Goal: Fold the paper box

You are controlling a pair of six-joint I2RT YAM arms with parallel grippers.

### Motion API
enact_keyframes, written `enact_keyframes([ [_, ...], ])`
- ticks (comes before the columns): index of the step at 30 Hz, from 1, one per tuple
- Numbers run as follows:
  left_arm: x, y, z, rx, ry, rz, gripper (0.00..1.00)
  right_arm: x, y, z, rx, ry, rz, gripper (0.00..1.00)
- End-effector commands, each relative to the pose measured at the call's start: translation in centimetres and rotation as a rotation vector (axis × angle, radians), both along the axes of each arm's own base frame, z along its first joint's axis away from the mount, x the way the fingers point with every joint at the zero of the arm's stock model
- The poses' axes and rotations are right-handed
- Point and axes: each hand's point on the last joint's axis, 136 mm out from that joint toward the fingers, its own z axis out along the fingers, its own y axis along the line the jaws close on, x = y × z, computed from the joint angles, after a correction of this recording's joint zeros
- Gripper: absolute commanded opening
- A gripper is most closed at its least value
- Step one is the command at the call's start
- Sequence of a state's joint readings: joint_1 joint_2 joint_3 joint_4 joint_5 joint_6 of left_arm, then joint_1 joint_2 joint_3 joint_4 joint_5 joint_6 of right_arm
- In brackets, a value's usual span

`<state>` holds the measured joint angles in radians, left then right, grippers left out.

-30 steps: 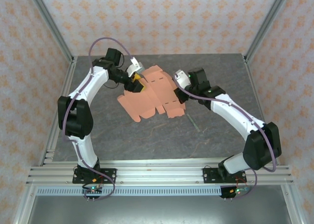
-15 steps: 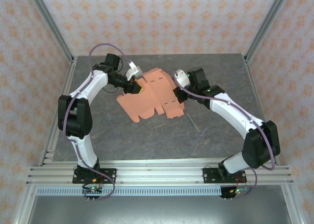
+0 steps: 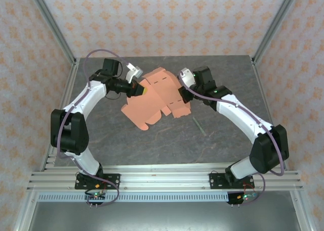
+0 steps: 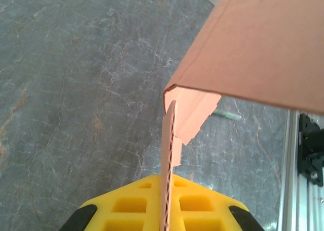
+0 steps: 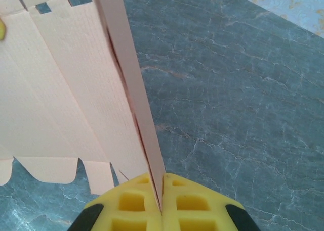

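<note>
The paper box [image 3: 158, 97] is a flat salmon-orange die-cut sheet with tabs and crease lines, held between both arms at mid-table. My left gripper [image 3: 140, 88] is shut on its left edge. In the left wrist view the yellow pads [image 4: 136, 203] pinch a thin upright flap, and the wide panel of the paper box [image 4: 263, 44] bends away overhead. My right gripper [image 3: 181, 83] is shut on the right edge. In the right wrist view its pads [image 5: 131, 200] clamp a raised flap, with the rest of the paper box [image 5: 55, 89] spreading to the left.
A thin grey stick [image 3: 199, 126] lies on the dark stone table [image 3: 167, 145] just right of the sheet, and this stick [image 4: 227, 114] also appears under the sheet in the left wrist view. Aluminium frame posts and patterned walls surround the table.
My left gripper has closed onto the sheet's left edge and its arm has swung outward. The sheet has shifted slightly and its left side has moved toward the front. The right gripper stays shut.
</note>
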<state>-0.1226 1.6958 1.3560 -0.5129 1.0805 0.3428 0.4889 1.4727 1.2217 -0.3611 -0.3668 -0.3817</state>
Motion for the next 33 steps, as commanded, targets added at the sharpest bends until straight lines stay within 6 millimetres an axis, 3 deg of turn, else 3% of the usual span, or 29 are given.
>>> enact_keyframes([
  [1,0.0,-0.8,1.3,-0.016,-0.006,0.057,0.17,0.3,0.4,1.2,-0.002,-0.02,-0.011,0.0],
  [4,-1.0,-1.3,1.1,0.018,-0.042,0.033,0.22,0.1,0.4,1.0,-0.035,-0.003,0.012,0.0],
  [10,-2.0,-1.7,0.3,0.012,-0.012,0.031,0.22,-1.0,0.4,0.4,-0.116,0.098,0.099,0.0],
  [15,-2.3,-2.3,-0.1,-0.012,0.021,0.083,0.19,-0.6,0.8,1.3,-0.077,0.132,0.084,0.0],
  [18,-1.4,-1.3,-1.5,0.013,0.072,0.199,0.22,-0.8,1.0,0.8,-0.078,0.144,0.092,0.0],
  [27,0.6,0.0,-7.7,0.014,0.255,0.425,0.41,0.4,-1.2,-2.9,-0.299,0.226,0.036,0.0],
  [30,1.6,1.9,-9.4,0.054,0.277,0.541,0.49,0.4,-1.3,-4.4,-0.334,0.278,0.035,0.0],
  [33,2.9,5.5,-9.5,0.094,0.257,0.708,0.55,0.6,-1.2,-5.7,-0.345,0.312,0.028,0.0],
])
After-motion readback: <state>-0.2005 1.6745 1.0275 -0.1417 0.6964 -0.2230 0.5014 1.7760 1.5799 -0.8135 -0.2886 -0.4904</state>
